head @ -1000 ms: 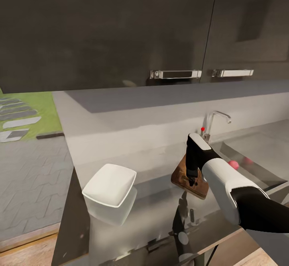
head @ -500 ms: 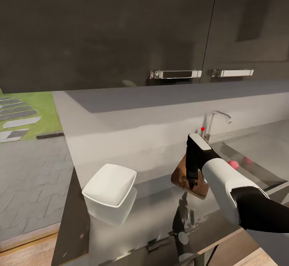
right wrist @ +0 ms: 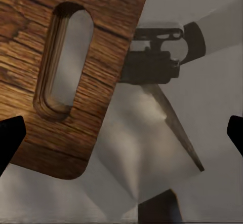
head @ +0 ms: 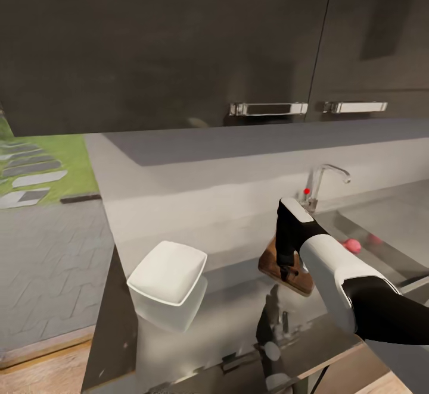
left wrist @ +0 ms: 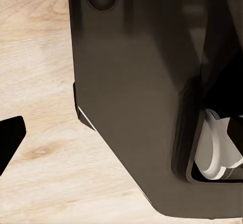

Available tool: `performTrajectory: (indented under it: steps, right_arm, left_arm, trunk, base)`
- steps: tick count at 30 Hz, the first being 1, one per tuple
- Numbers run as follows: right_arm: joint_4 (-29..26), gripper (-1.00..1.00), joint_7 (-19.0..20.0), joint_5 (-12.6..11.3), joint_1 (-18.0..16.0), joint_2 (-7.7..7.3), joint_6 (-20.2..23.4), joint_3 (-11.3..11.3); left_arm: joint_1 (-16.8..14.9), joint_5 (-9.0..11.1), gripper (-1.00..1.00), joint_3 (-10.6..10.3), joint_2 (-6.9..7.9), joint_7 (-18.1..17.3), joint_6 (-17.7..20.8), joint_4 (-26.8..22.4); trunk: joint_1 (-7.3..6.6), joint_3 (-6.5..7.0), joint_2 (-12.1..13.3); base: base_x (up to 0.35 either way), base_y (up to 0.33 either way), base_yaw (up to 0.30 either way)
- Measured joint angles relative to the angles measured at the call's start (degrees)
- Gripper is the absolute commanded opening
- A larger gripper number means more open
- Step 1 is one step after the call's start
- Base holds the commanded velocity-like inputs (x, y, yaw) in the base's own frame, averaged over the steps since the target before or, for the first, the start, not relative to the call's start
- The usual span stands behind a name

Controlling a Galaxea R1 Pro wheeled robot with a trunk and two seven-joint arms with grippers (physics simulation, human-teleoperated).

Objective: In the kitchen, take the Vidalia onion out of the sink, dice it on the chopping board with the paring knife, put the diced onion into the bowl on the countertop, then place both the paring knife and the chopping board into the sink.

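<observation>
Hovering over the chopping board [right wrist: 55, 82], right claw [right wrist: 121, 133] spread wide, no lettering.

Right arm [head: 357, 287]: glossy white rounded shell, matte black sleeve behind it, black wrist block with white cap toward right gripper [head: 289, 272]. Black fingertips [right wrist: 10, 143] at frame edges.

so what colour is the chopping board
Brown wood with dark grain; the chopping board shows best in the right wrist view.

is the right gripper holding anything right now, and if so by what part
Nothing is held. The right gripper hangs open above the handle-hole end of the chopping board, its fingers spread wide with only board and countertop between them.
</observation>
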Motion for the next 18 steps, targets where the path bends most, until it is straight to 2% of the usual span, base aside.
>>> performTrajectory:
  steps: [10,18]
  right_arm:
    - [0.00,1.00,0.06,-0.03,0.00,0.00,0.02,0.00]
    - [-0.10,1.00,1.92,-0.17,0.00,0.00,0.00,0.00]
  left_arm:
    - [0.00,0.00,1.00,0.00,0.02,0.00,0.00,0.00]
    - [0.00,0.00,1.00,0.00,0.02,0.00,0.00,0.00]
  trunk:
    - [0.00,-0.53,0.00]
    - [0.00,-0.62,0.00]
  base:
    - [0.000,0.000,0.162]
    - [0.000,0.000,0.017]
